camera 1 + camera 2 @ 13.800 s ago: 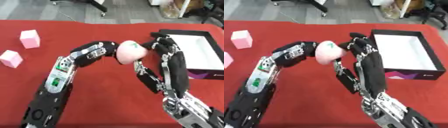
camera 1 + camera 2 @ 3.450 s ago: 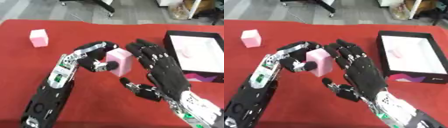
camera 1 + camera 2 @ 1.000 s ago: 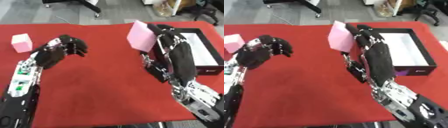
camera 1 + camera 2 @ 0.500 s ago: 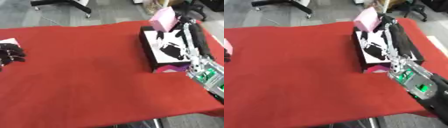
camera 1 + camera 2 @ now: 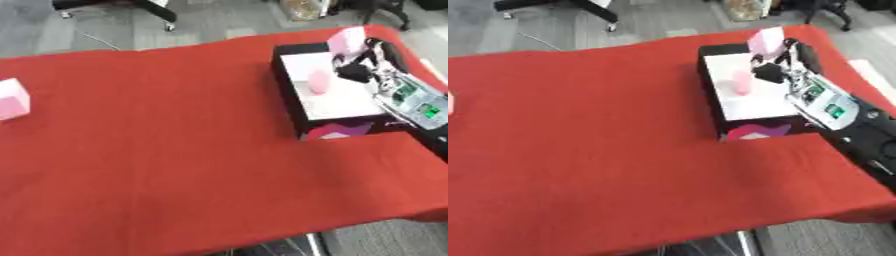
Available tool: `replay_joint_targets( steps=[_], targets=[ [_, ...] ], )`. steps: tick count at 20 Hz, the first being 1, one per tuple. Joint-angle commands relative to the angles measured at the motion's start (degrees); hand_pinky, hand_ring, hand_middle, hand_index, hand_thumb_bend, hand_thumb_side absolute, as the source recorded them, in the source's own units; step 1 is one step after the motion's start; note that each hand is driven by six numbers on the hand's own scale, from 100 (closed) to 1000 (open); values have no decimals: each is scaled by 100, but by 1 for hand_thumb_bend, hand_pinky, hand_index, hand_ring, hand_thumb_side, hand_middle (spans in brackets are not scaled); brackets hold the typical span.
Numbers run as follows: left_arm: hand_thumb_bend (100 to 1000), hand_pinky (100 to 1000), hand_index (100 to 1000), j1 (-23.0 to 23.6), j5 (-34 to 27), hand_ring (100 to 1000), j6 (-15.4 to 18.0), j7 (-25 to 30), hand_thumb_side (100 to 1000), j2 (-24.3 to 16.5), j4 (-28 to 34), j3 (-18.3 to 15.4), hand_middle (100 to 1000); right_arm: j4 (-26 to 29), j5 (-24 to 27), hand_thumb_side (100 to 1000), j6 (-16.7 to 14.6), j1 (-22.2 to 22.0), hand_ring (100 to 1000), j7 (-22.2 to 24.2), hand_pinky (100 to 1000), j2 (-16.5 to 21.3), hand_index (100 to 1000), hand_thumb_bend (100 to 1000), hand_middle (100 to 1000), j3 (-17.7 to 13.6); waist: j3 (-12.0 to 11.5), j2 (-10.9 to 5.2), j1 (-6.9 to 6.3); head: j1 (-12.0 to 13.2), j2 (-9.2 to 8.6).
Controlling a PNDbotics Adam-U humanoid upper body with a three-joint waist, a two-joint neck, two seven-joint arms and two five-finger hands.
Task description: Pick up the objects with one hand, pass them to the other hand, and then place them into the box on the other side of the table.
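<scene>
One pink block (image 5: 346, 40) is sitting in the right hand (image 5: 367, 62), fingers curling around it, and the hand is hovering over the far right corner of the box (image 5: 297, 112). The box, black-walled and white inside, is standing near the table's (image 5: 175, 150) far right corner on the red cloth. Inside it, a rounded pink thing (image 5: 319, 82) is lying on the white floor, toward the far half, apart from the held block. A second pink block (image 5: 12, 99) is resting right at the picture's left edge, well away from everything else. The right arm is reaching in from the right side, silver and green panels showing. The left hand is showing in neither view.
</scene>
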State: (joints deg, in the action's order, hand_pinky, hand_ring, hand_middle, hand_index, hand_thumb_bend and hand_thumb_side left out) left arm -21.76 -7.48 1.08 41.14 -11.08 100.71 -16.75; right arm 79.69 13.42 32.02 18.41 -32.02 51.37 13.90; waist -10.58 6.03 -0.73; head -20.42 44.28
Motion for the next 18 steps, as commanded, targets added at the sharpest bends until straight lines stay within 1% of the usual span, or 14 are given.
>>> replay_joint_targets(
  steps=[1,3,4,7,9,11,13,15,16,17,18],
  targets=[
    [100,751,784,-23,16,725,18,-89,818,-165,155,-109,685,-183,158,624,1995,28,992,-1995,652,227,829,311,709,11,-6,-57,10,-46,-17],
    [100,751,785,-12,71,727,22,-115,817,-180,152,-129,686,-147,86,656,1995,-8,1000,-1995,683,256,882,400,755,36,0,-66,12,-32,-17],
    [100,752,786,-13,110,729,28,-118,815,-195,141,-132,689,-89,17,663,1995,-32,1000,-1995,697,272,899,426,775,38,6,-71,12,-17,-17],
    [100,757,795,-44,369,738,112,-106,808,-290,42,-139,700,321,-119,668,1995,-176,1000,-1995,748,324,939,467,826,73,40,-85,16,72,-17],
    [100,762,801,-81,632,745,231,-92,798,-381,-70,-146,711,612,-159,664,1995,-289,1000,-1991,778,372,957,492,853,117,63,-93,18,143,-17],
    [100,766,806,-129,942,750,395,-92,790,-487,-237,-152,719,910,-231,655,1995,-401,1000,-1894,809,435,973,517,876,158,91,-98,19,222,-17],
    [100,770,811,-194,1227,753,589,-105,775,-602,-430,-148,725,1184,-444,624,1995,-500,1000,-1693,815,497,976,524,879,138,120,-100,17,294,-17],
    [100,773,813,-284,1454,755,768,-152,746,-735,-640,-138,727,1475,-789,587,1995,-609,1000,-1554,807,527,971,513,870,49,154,-99,11,411,-17],
    [100,777,817,-351,1585,758,860,-201,712,-833,-762,-129,731,1702,-1021,546,1995,-667,1000,-1518,787,528,962,497,853,-7,178,-99,7,505,-17],
    [100,780,820,-446,1756,760,966,-265,685,-965,-907,-110,734,2006,-1308,528,1995,-736,1000,-1514,777,512,956,481,843,-66,210,-101,2,637,-17],
    [100,784,824,-540,1932,762,1087,-344,631,-1074,-1065,-86,737,2299,-1588,512,1995,-818,1000,-1497,758,481,945,461,824,-125,237,-101,-1,743,-17]
  ],
)
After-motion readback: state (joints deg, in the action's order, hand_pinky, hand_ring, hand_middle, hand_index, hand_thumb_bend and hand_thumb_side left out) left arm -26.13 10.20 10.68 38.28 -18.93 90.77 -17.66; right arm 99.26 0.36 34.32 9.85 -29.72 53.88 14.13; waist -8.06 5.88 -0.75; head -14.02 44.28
